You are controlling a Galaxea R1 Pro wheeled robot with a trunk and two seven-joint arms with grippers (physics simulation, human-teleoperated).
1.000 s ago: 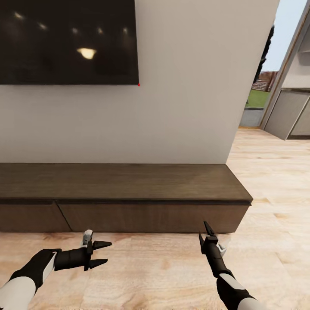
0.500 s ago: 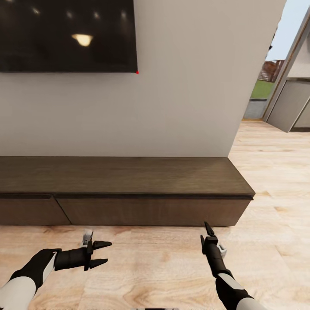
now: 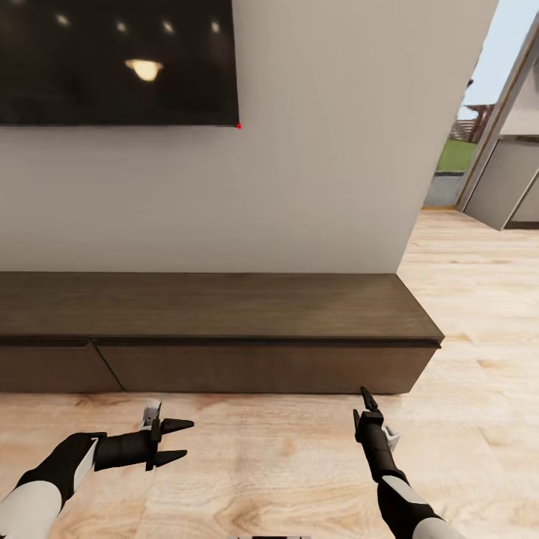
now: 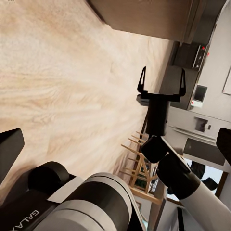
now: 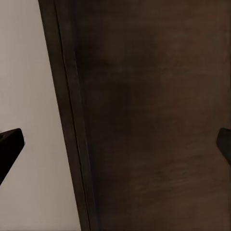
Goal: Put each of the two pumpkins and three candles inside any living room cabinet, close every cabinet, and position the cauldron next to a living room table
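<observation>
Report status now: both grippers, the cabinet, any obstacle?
Left gripper open, empty. Right gripper open, empty. Cabinet ahead, drawers shut, top bare. Floor between unobstructed.

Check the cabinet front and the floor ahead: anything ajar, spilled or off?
Nothing stands out. The cabinet has both visible drawer fronts flush and shut, with a bare top. The left gripper and right gripper hang open and hold nothing.

The cabinet is dark brown wood with a fine grain, its drawer fronts the same brown. The floor is light tan wood with darker streaks. The wall is plain off-white. The screen is glossy black with yellow light spots. Both pincers, left and right, are black; the arms are black and white.
</observation>
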